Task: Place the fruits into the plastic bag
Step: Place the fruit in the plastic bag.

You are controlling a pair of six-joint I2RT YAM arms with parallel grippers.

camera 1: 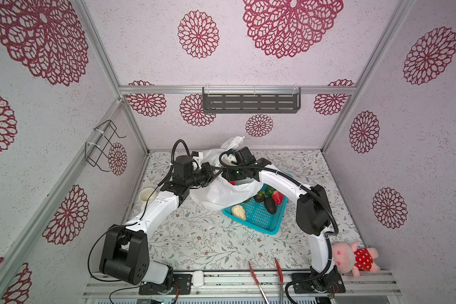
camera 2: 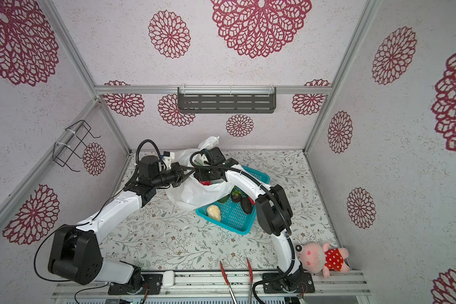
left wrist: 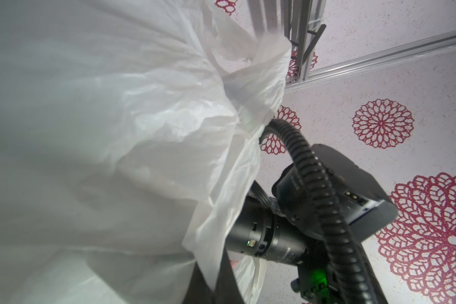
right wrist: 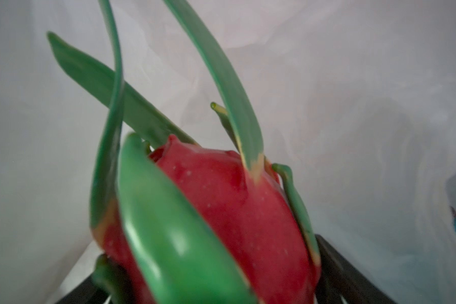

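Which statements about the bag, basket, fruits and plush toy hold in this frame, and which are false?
1. The left end effector is shut on the plastic bag. True.
2. The dragon fruit sits between the fingers of the right end effector, inside the bag. True.
3. The teal basket is empty. False: the pale pear-like fruit, avocado and strawberry lie in it.
4. The plush toy lies in the basket. False: it lies beside the right arm's base, apart from the basket.

A robot test cell in a lab: aluminium framing (camera 1: pixel 237 90), wallpapered panels (camera 1: pixel 406 158), and two robot arms (camera 1: pixel 156 208) bolted to a rail (camera 1: pixel 221 283) at the table (camera 1: pixel 195 244) edge.
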